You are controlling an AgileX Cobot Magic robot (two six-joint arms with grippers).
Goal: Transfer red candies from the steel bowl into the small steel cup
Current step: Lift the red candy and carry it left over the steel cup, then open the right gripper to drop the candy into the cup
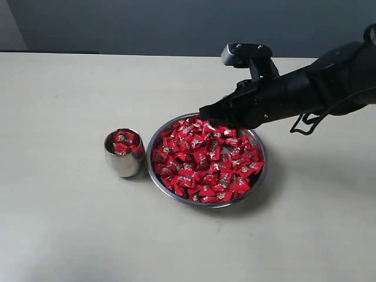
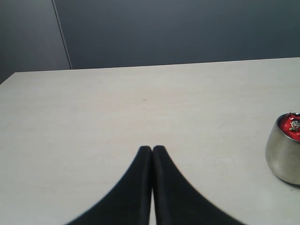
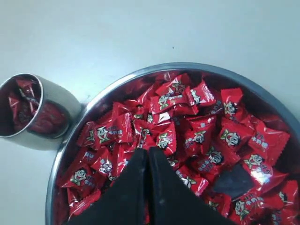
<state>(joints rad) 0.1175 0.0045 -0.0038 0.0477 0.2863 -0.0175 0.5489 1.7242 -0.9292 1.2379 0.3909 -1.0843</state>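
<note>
Candies (image 1: 205, 158) look light, crinkly, slippery: pinch one across its middle. Your right fingers (image 3: 138, 164) and left fingers (image 2: 143, 161) sit closed, empty.

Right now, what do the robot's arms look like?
The right arm is chunky, rounded and matte black, with a dark camera block on top and a thin black cable looping underneath. The right end effector narrows to a point. The left end effector has two smooth black fingers curving to slim tips. No markings show.
</note>
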